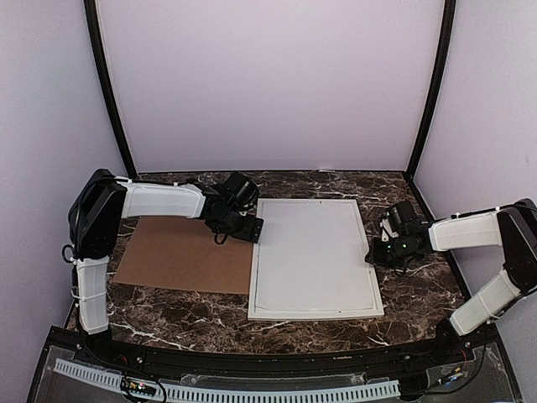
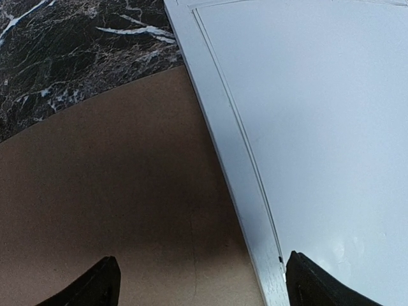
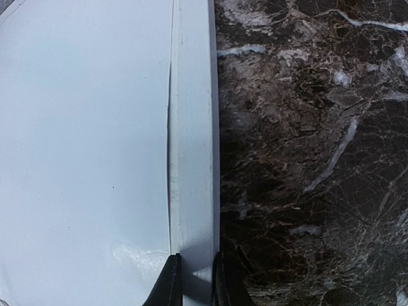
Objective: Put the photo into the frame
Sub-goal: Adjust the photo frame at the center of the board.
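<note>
The frame [image 1: 315,316], a large rectangle with a thin white border, lies flat mid-table. A plain white sheet [image 1: 312,252] fills it; no sun picture of the photo shows in any view. My left gripper [image 1: 252,228] is open at the frame's upper left edge. In the left wrist view it [image 2: 201,260] has one finger over the brown board and one over the white sheet, with the border [image 2: 223,134] between. My right gripper [image 1: 375,252] is at the frame's right edge. In the right wrist view it [image 3: 194,256] is closed on the border [image 3: 191,127].
A brown backing board [image 1: 180,256] lies flat to the left of the frame, its right edge tucked against or under it. The dark marble table [image 1: 168,311] shows around both. Purple walls and black posts enclose the back and sides.
</note>
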You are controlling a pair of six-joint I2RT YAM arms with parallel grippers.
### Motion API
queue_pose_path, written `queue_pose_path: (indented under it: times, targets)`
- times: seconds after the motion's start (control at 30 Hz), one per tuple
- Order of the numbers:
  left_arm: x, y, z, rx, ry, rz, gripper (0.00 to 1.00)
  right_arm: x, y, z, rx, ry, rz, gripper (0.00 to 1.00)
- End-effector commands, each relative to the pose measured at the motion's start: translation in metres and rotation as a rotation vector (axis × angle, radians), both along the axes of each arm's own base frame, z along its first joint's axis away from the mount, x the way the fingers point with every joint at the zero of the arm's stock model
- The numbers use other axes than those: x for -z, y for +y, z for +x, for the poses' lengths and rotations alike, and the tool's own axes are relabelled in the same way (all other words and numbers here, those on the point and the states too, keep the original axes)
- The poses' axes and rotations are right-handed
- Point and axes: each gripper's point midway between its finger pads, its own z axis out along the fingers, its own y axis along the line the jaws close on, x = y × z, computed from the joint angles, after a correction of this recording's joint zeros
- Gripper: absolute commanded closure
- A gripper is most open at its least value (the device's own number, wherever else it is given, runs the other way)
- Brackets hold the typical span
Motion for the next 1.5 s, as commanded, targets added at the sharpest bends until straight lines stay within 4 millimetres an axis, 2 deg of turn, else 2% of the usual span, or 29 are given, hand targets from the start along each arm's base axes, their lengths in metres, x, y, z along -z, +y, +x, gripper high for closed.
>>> queue_pose_path:
  times: [0.0, 0.47, 0.8, 1.2, 1.47]
  targets:
    - [0.018, 0.006, -0.007, 0.009, 0.049, 0.032, 0.07, 0.012, 0.009, -0.010, -0.013, 0.048, 0.041, 0.94]
    - [0.037, 0.013, -0.014, 0.003, 0.082, 0.066, 0.07, 0.016, 0.010, -0.012, -0.016, 0.057, 0.042, 0.94]
    - [0.048, 0.000, -0.022, 0.038, 0.122, 0.033, 0.08, 0.019, 0.009, -0.014, -0.013, 0.061, 0.041, 0.94]
    - [0.061, -0.013, -0.043, 0.057, 0.158, 0.034, 0.08, 0.020, 0.009, -0.015, -0.013, 0.064, 0.044, 0.94]
    - [0.055, -0.026, -0.041, 0.088, 0.146, 0.010, 0.09, 0.021, 0.008, -0.015, -0.009, 0.063, 0.043, 0.94]
